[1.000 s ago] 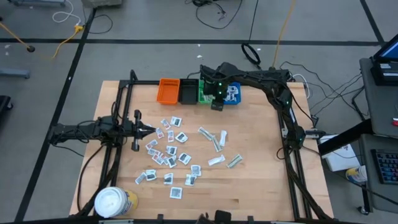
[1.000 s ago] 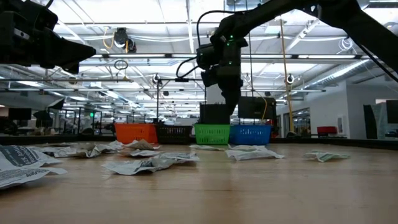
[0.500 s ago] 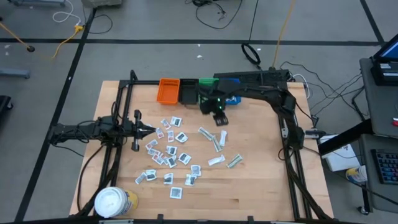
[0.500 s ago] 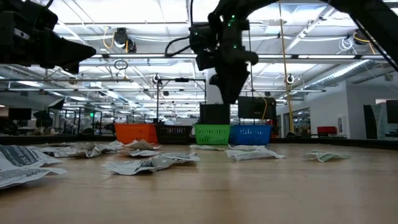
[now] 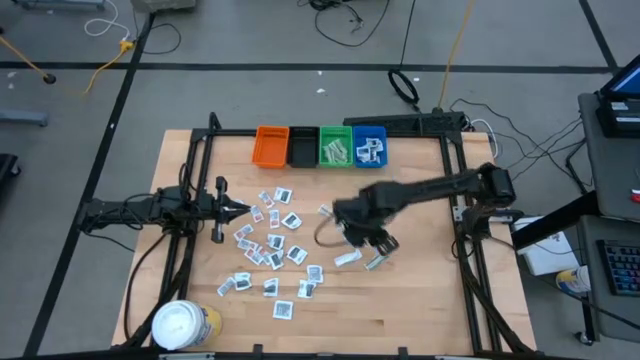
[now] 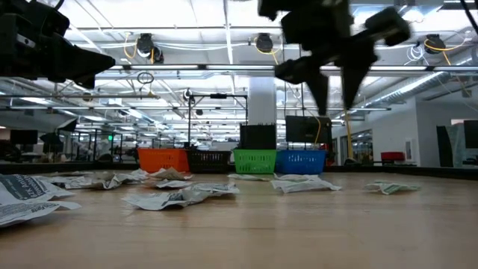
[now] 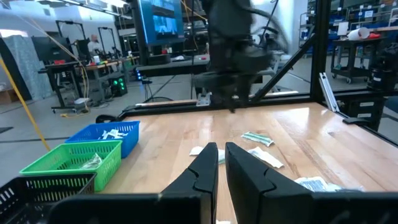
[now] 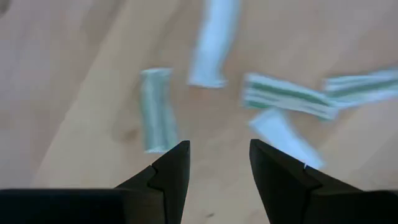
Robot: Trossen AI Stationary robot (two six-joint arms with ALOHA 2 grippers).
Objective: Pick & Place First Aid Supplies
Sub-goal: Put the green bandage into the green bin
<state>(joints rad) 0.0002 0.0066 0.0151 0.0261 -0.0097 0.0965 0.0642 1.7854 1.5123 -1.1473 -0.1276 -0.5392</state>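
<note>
Hovering open and empty, the right pincer [image 5: 372, 240] is seen above the strip wrappers [image 5: 348, 258] lying flat on the tabletop [image 5: 420, 300]; light and limp, they are best pinched mid-length. The left pincer [image 5: 232, 208] is shut, idle beside the sachets [image 5: 272, 245]

No lettering is legible: the print on the white sachets [image 5: 271, 236] and the lit blue monitor [image 7: 160, 17] beyond the table cannot be made out.
</note>
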